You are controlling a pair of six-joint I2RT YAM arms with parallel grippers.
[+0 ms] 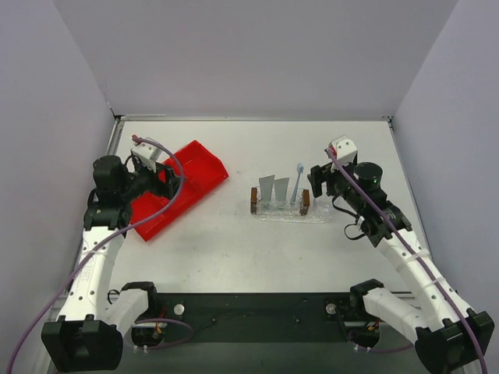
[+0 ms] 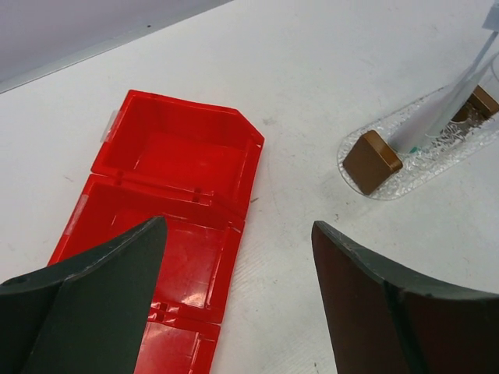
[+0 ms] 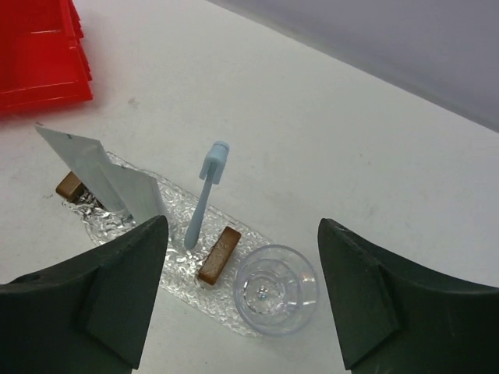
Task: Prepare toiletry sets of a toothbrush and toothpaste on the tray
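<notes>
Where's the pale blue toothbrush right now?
Top view, right of centre: the pale blue toothbrush stands head-up in the clear rack, between the silvery-grey toothpaste tubes and the rack's right brown end block.

Glossy, smooth red plastic on the bin (image 2: 171,156). Clear plastic with a rough, pebbled, glinting face on the tray (image 3: 187,296). Matt pale blue plastic for the toothbrush (image 3: 204,195). Dull silvery-grey foil look on the toothpaste (image 3: 86,160). Smooth brown satin on the rack ends (image 3: 219,255), material unclear. Smooth clear cup (image 3: 277,290). Matt white tabletop (image 3: 351,156). Dark matt fingers (image 3: 93,312) on the right tool (image 3: 242,224).
</notes>
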